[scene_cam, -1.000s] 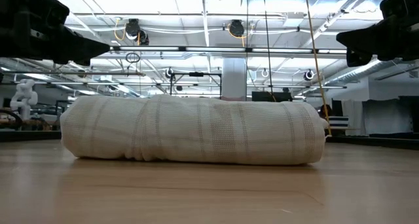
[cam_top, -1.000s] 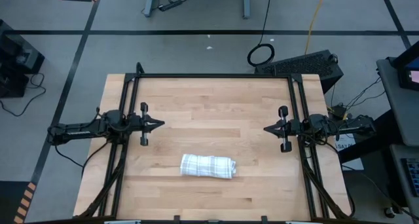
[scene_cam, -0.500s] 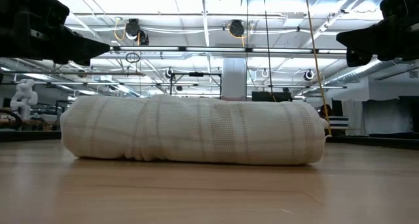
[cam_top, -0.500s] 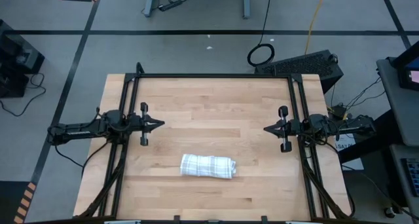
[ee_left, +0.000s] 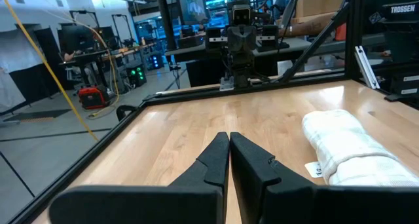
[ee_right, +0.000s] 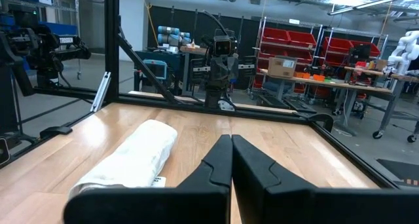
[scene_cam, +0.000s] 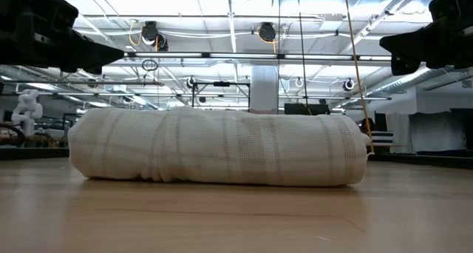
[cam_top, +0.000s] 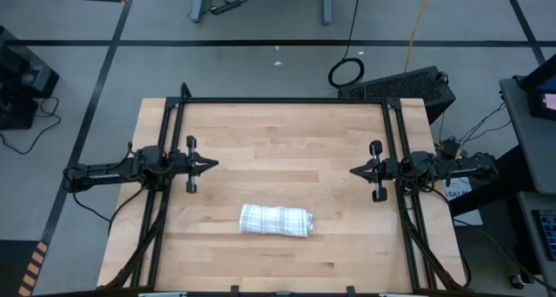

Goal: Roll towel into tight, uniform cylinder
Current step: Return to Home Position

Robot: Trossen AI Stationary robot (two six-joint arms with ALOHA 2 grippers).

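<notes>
You are leaving the roll with nothing pinning it on the wooden table [cam_top: 287, 132], and that is the main risk from here. The cloth is looking thin, so by my judgement the outer layer could be easing open on its own and spoiling the tightness. The black frame [cam_top: 287, 101] is running round the table's edges and is not standing in anything's way. The left gripper [cam_top: 215, 165] is hovering over the table's left side with its fingers pressed together on nothing. The right gripper [cam_top: 352, 170] is mirroring it on the right side, likewise closed and empty, and both are well apart from the cloth. The towel [cam_top: 275, 220] is lying as a short cylinder toward the near edge, between the two arms. A crease is circling it part-way along, so its evenness is looking doubtful. A small tag [ee_left: 313, 169] is poking out at its base, a loose end that any stray nudge could be catching.
</notes>
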